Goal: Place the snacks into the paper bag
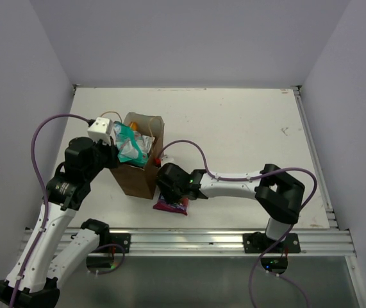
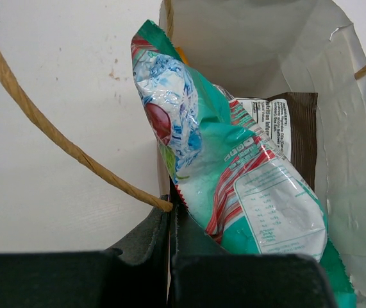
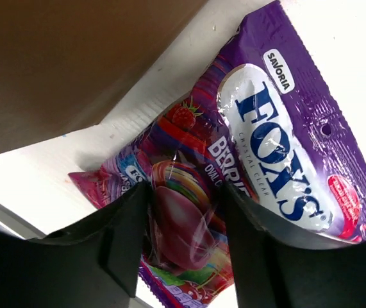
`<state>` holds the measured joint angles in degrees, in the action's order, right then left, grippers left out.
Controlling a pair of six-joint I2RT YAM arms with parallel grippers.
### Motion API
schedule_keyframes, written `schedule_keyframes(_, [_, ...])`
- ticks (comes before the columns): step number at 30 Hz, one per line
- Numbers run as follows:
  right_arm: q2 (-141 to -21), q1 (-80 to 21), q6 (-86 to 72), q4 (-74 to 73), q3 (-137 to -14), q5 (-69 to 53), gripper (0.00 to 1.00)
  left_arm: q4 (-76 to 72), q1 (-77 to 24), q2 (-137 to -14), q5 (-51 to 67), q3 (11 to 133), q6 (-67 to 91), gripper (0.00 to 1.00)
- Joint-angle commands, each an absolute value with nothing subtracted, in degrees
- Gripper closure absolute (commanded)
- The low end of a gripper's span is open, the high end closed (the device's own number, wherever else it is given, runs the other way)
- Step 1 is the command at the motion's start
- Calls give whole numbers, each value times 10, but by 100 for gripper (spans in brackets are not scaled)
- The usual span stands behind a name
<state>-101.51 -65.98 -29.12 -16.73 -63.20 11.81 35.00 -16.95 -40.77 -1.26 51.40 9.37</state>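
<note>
Jaws of the left gripper (image 2: pixel 170 215) are pressed together on the left rim of the plain brown kraft paper bag (image 1: pixel 138 179), right where one thin twisted paper handle (image 2: pixel 41 128) is fixed to it. The bag stands upright on the white surface (image 1: pixel 234 128), left of centre, with its mouth open.

Looking down into it from the left wrist, we see the small teal-white glossy packet (image 2: pixel 234 179) lying aslant across the opening, its top corner rising above the rim. Beneath it, against the bag's pale inner wall (image 2: pixel 356 160), lies the flat dark brown chip bag (image 2: pixel 301 135) with its white nutrition panel facing up. We also catch a sliver of the orange packet (image 2: pixel 181 54) behind the teal one's upper edge.

At the right gripper (image 3: pixel 183 212) we find the jaws spread, one finger on each side of the purple glossy Fox's candy bag (image 3: pixel 279 141). That packet lies flat on the surface, outside the paper bag and just near and right of its base. Its crinkled end bulges up between the two fingers and seems to touch both. We cannot tell whether the jaws have a firm pinch on it.
</note>
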Motion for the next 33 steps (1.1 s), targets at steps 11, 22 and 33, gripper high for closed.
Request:
schedule_keyframes(11, [-879,-662,-309,-347,-613,243,100,372,-177,-404,3,530,86,100])
schedule_keyframes(22, [-909,-657,-82,-498,-1183,369,100,370,-182,-402,3,529,86,100])
schedule_keyframes(33, [-1041,-646,-51,-284,-1310,150,100,372,-182,-394,-14,529,89,100])
